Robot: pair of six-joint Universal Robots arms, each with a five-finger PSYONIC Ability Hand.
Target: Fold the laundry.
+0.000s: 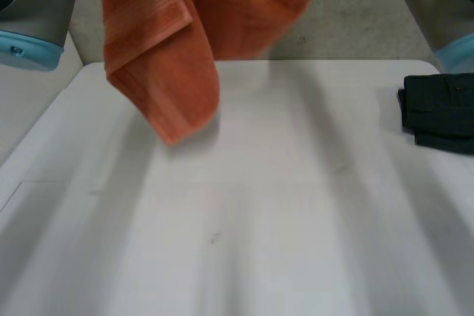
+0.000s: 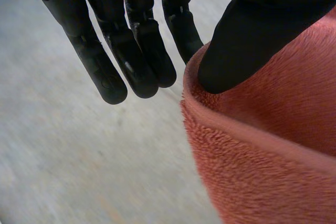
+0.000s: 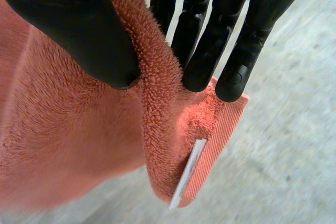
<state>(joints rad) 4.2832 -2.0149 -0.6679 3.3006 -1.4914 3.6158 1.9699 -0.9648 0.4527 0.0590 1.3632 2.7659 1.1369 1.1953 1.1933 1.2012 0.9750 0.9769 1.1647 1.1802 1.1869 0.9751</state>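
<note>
One orange towel point(image 1: 185, 20) hangs in the air over the far edge of the white table point(image 1: 259, 220), with its lowest corner toward the left arm's side. The right hand point(image 3: 205, 40) pinches a hem corner near the white label point(image 3: 188, 171) between thumb and straight fingers. The left hand point(image 2: 131, 40) holds another hem at its thumb, fingers straight. The towel's held edge runs hand to hand, so laying it flat probably means lowering it toward the robot. One dark folded cloth point(image 1: 441, 109) lies at the right.

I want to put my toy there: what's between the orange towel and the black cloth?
Nothing. The head view shows bare table between orange towel and black cloth.
</note>
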